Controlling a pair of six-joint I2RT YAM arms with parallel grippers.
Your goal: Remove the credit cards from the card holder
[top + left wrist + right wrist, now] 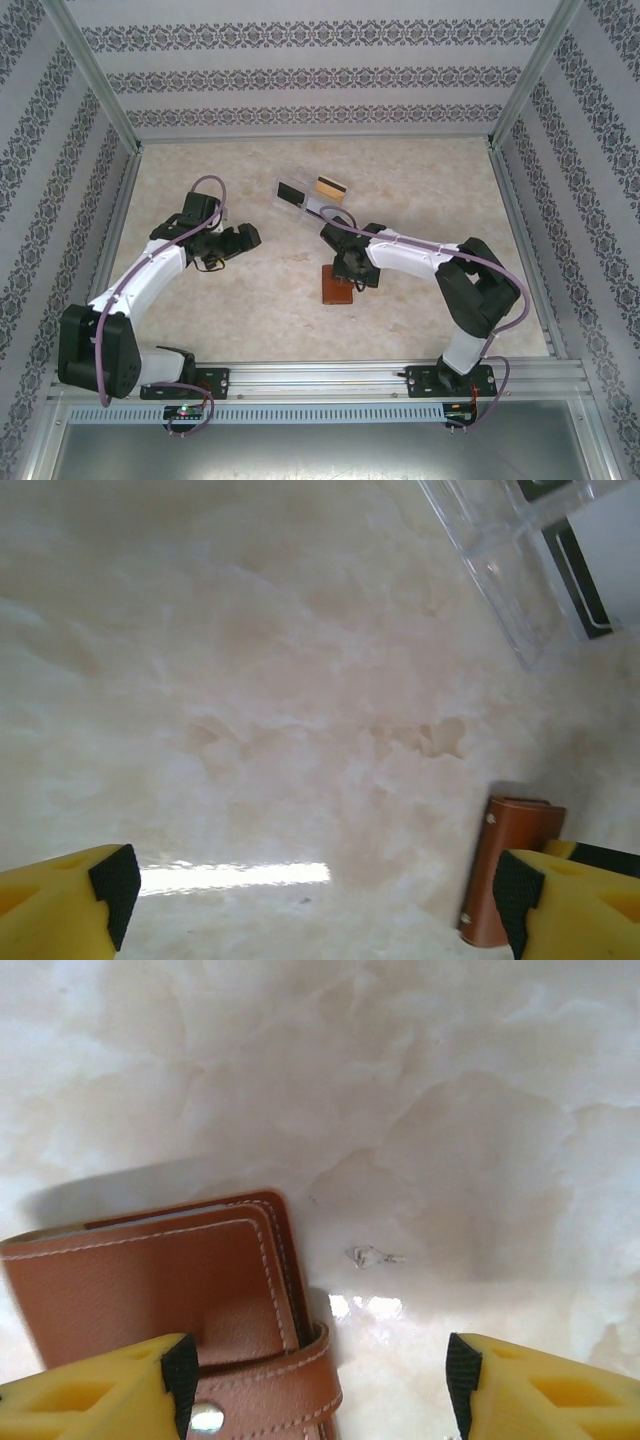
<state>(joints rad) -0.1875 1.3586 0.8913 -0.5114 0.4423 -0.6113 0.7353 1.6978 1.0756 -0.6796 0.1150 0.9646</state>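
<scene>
The card holder [150,1285] is a brown leather wallet lying flat on the table, folded shut with its snap strap [265,1400] across it. It lies at mid-table [337,287] and at the lower right of the left wrist view [508,865]. My right gripper [320,1390] hovers open just above it, with the left finger over the strap end and the right finger over bare table. My left gripper [315,900] is open and empty, well left of the wallet [235,240]. A yellow-orange credit card [328,185] and a black-and-white one [290,192] lie in the clear tray.
The clear plastic tray [305,205] sits behind the wallet, slanted across the back middle of the marble table [430,190]; its corner [500,580] is at the upper right of the left wrist view. Patterned walls enclose the table on three sides.
</scene>
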